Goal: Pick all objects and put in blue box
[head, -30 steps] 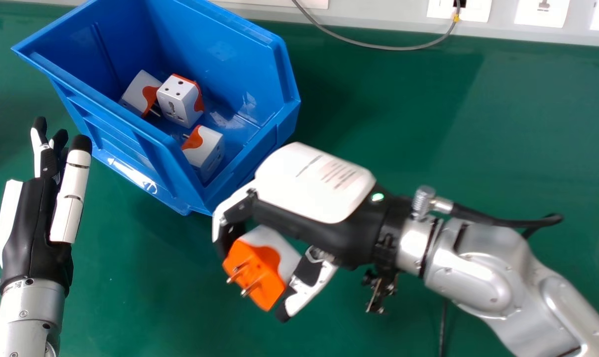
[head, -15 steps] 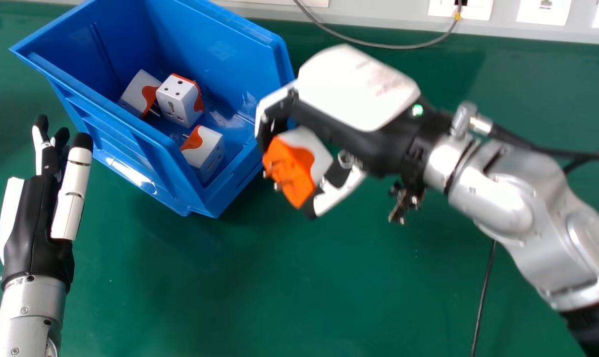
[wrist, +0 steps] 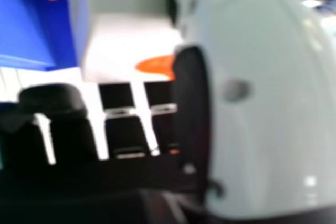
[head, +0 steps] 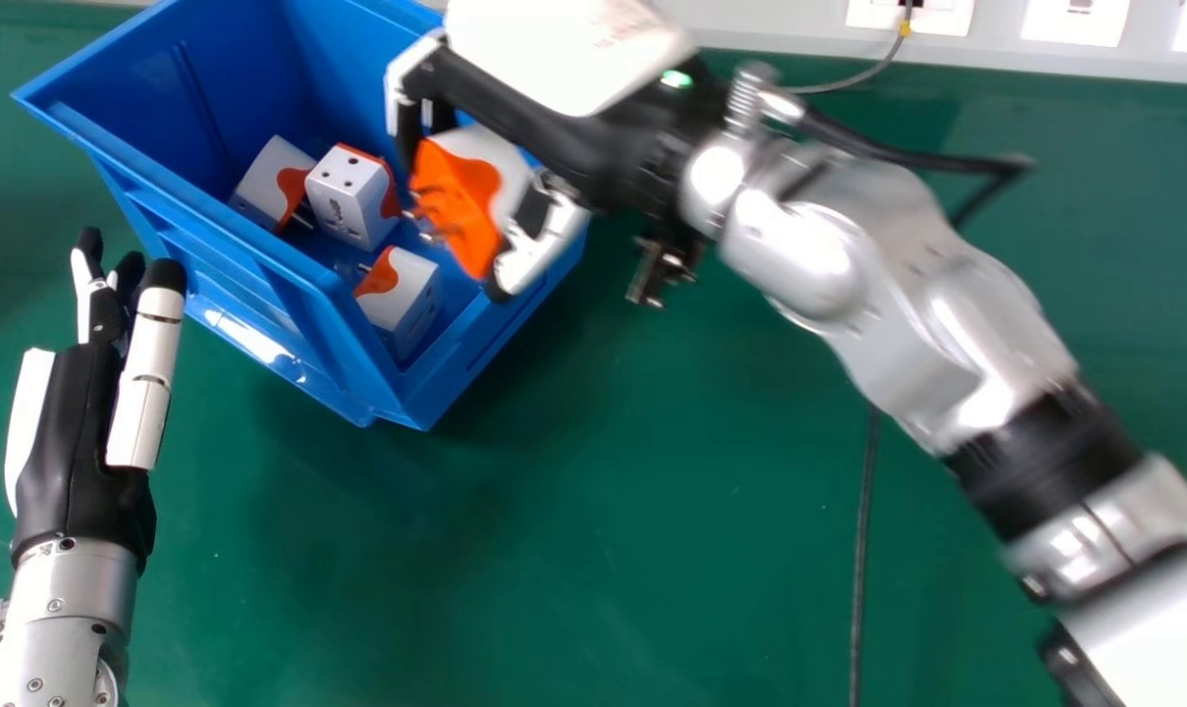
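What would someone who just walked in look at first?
Probably the big blue box on the green table, with three white-and-orange plugs inside. Next, the right robot hand, pinching another orange-and-white plug over the box's right side.

The right hand [head: 554, 128] grips a white-and-orange plug adapter [head: 460, 201] over the blue box [head: 406, 393], its metal pins facing the view's left. Three more plug adapters [head: 352, 201] lie inside the box. The left hand [head: 73, 462], fingers extended, is near the box above the green tabletop [head: 652, 540].
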Robot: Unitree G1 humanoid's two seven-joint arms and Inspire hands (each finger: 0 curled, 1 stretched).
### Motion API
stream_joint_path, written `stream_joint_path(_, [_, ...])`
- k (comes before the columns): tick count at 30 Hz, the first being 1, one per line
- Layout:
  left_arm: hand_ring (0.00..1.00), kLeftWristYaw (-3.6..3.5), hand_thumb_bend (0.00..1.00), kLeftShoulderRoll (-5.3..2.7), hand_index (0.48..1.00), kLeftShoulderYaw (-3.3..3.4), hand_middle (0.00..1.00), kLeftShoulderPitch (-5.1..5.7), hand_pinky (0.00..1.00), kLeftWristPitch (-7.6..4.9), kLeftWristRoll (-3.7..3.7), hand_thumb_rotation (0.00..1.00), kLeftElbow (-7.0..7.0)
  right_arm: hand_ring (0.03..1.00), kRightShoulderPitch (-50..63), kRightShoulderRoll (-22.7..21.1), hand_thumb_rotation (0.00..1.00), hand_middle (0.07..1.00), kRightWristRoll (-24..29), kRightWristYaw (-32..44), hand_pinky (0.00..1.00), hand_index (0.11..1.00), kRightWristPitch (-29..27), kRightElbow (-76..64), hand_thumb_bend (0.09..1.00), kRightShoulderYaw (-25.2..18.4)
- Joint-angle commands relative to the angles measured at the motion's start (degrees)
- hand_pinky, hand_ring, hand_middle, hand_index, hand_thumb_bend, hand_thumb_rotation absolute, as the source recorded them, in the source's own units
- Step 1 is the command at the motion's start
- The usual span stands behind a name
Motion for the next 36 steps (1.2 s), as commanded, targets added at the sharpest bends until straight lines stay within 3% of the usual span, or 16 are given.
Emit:
stream_joint_path(1, [1.0, 0.11, 0.51, 0.46, 1.0, 0.33, 1.0, 0.17, 1.0, -1.13, 0.1, 0.94, -1.27, 0.056, -6.1, 2.2, 0.14, 0.125, -1.0, -4.0, 0.02, 0.473, -0.3, 4.7, 0.492, 1.2])
stream_joint_path(5, [1.0, 0.54, 0.5, 0.57, 1.0, -0.16, 1.0, 0.67, 1.0, -1.76, 1.39, 0.94, -1.56, 0.077, -12.2, 6.6, 0.14, 0.18, -1.6, -5.3, 0.04, 0.478, 1.6, 14.1, 0.493, 3.3])
stream_joint_path(6, [1.0, 0.46, 0.5, 0.56, 1.0, -0.14, 1.0, 0.73, 1.0, -1.89, 1.41, 0.94, -1.56, 0.099, -13.5, 7.7, 0.14, 0.239, -2.0, -6.3, 0.07, 0.481, 1.9, 16.5, 0.493, 3.8])
stream_joint_path(11, [1.0, -0.09, 0.49, 0.38, 1.0, 0.09, 1.0, 0.93, 1.0, -3.13, 0.71, 0.94, -0.93, 0.113, -19.0, 11.9, 0.14, 0.247, -2.7, -10.0, 0.08, 0.483, 3.0, 26.2, 0.494, 6.2])
stream_joint_path(14, [1.0, -0.19, 0.47, 0.21, 1.0, 0.07, 1.0, 1.33, 1.0, -3.29, 0.56, 0.94, -1.28, 0.111, -21.6, 13.5, 0.13, 0.238, -2.5, -11.7, 0.08, 0.486, 4.0, 29.9, 0.499, 6.9])
stream_joint_path(23, [1.0, 0.84, 0.44, -0.28, 1.0, -0.02, 1.0, 1.89, 1.0, -0.51, 0.75, 0.95, -3.36, 0.093, -24.3, 15.5, 0.12, 0.205, -2.5, -17.2, 0.06, 0.49, 5.7, 36.8, 0.504, 9.2])
stream_joint_path(27, [1.0, 0.88, 0.43, -0.06, 1.0, -0.15, 1.0, 2.17, 1.0, -0.4, 1.04, 0.95, -3.69, 0.09, -24.1, 15.9, 0.12, 0.197, -2.0, -19.5, 0.05, 0.489, 6.3, 38.1, 0.506, 9.3])
stream_joint_path(30, [1.0, 0.84, 0.42, -0.06, 1.0, -0.05, 1.0, 2.29, 1.0, 0.07, 0.71, 0.95, -4.08, 0.093, -23.7, 16.0, 0.11, 0.197, -0.6, -19.7, 0.05, 0.488, 6.8, 38.7, 0.508, 8.4])
stream_joint_path(34, [1.0, 0.5, 0.42, -0.08, 1.0, 0.07, 1.0, 2.21, 1.0, -0.46, 0.13, 0.96, -3.62, 0.127, -23.7, 15.7, 0.09, 0.238, -1.9, -16.4, 0.08, 0.496, 9.4, 38.4, 0.509, 10.1])
stream_joint_path(35, [1.0, 0.43, 0.42, -0.04, 1.0, 0.03, 1.0, 2.16, 1.0, -0.7, 0.12, 0.96, -3.47, 0.253, -23.8, 15.5, 0.17, 0.345, -2.8, -16.1, 0.19, 0.541, 9.9, 38.2, 0.509, 11.0])
stream_joint_path(36, [1.0, 0.44, 0.42, -0.05, 1.0, -0.03, 1.0, 2.19, 1.0, -0.81, 0.19, 0.96, -3.5, 0.253, -23.9, 15.2, 0.17, 0.345, -3.4, -15.9, 0.19, 0.541, 10.2, 38.1, 0.509, 11.8])
